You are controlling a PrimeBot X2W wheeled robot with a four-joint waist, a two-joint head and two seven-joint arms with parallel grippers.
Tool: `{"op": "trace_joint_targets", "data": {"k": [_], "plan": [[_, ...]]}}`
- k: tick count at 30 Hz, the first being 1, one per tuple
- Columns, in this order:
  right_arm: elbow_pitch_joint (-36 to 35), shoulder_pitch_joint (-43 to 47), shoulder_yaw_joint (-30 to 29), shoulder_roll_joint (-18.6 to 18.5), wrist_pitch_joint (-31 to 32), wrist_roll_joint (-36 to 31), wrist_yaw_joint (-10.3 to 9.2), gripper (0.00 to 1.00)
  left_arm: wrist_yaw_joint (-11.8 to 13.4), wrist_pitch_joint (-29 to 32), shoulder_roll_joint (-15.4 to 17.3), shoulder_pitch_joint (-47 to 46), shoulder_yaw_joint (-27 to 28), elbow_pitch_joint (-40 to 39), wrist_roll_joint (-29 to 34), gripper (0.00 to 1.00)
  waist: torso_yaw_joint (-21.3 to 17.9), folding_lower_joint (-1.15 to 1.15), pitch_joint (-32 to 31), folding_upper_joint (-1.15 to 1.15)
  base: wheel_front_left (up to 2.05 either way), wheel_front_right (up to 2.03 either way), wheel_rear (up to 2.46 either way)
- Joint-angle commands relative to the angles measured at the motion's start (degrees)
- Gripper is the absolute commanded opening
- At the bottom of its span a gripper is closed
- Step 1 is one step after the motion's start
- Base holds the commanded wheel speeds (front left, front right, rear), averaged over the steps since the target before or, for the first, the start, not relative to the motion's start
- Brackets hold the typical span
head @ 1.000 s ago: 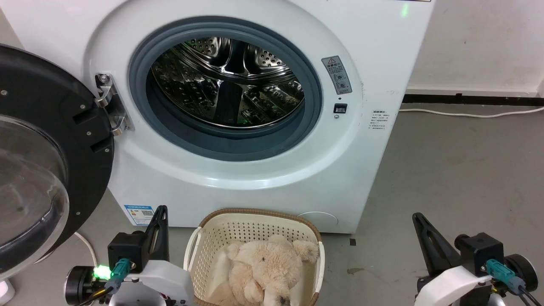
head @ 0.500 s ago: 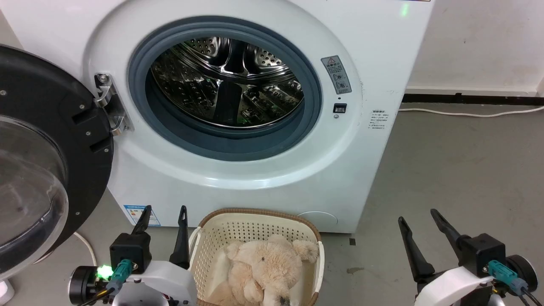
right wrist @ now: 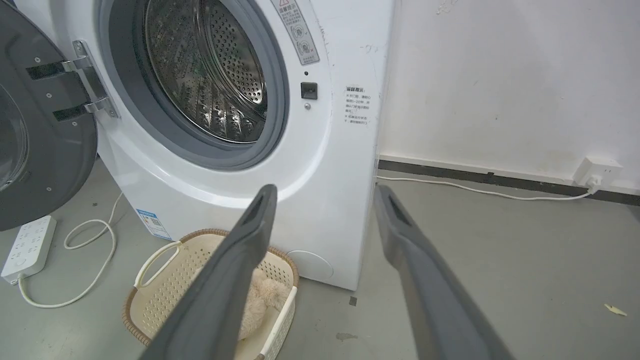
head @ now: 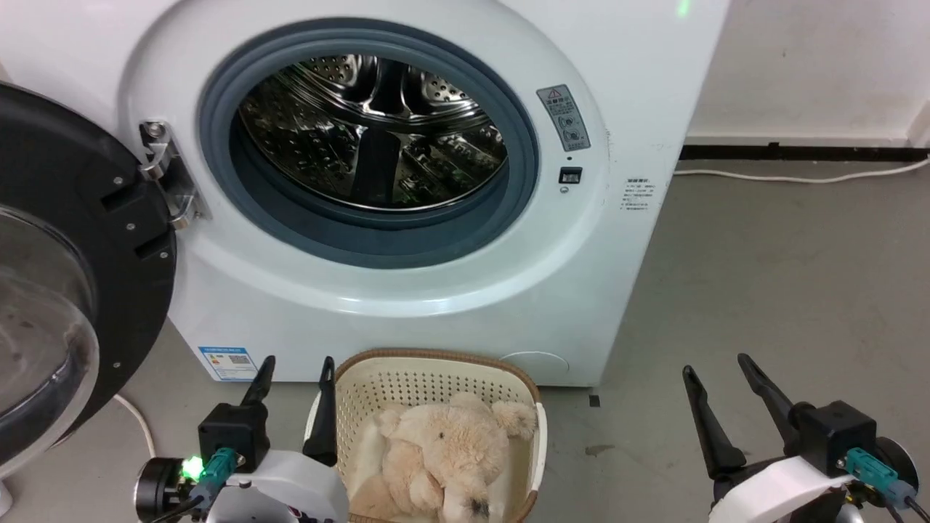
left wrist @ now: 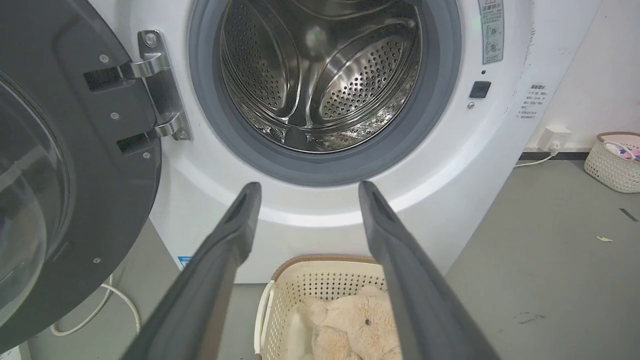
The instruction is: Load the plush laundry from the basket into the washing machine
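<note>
Plush laundry (head: 445, 452) in basket (head: 410, 383)

I'm working in a bare laundry room: front-loading washing machine (head: 436, 305) on grey concrete floor (head: 763, 290), scuffed white wall (right wrist: 500, 75), power strip (right wrist: 27, 247) lying loose.

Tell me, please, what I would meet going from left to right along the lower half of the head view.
washing machine's open door → left tool, open → basket holding the plush laundry → right tool, open
</note>
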Motion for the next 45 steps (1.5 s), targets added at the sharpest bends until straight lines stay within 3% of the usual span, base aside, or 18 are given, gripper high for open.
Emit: {"op": "trace_joint_targets", "data": {"k": [1,16,31,32,36,45], "plan": [[-0.3,0.7,0.0,0.0,-0.5,0.6,-0.01,1.0,-0.2,-0.5,0.1,-0.4,-0.3,0.4,-0.6,1.0,-0.2,0.0,0.4,0.0,0.0,0.0,0.0],[-2.4,-0.9,0.0,0.0,-2.5,5.1,-0.02,1.0,-1.9,1.7,1.8,-8.5,-3.3,8.7,-4.0,1.0,-4.7,0.0,7.7,0.0,0.0,0.0,0.0],[-3.8,-1.4,0.6,0.0,-4.3,10.6,-0.02,1.0,-1.6,12.8,5.1,-17.7,-6.4,18.5,-6.8,1.0,-9.9,0.0,16.4,0.0,0.0,0.0,0.0],[-4.2,-1.6,1.0,0.0,-4.7,12.0,-0.02,1.0,-0.5,16.4,6.0,-19.2,-7.1,20.4,-7.0,1.0,-11.2,0.0,18.2,0.0,0.0,0.0,0.0],[-4.6,-1.6,1.5,0.0,-5.2,13.7,-0.03,1.0,0.0,20.6,7.8,-21.3,-9.3,21.4,-6.1,1.0,-12.8,0.0,20.7,0.0,0.0,0.0,0.0],[-6.7,-1.1,1.8,0.0,-6.5,18.6,-0.03,1.0,-3.1,30.1,14.9,-26.9,-17.9,21.6,-1.7,1.0,-15.3,0.0,27.0,0.0,0.0,0.0,0.0]]}}
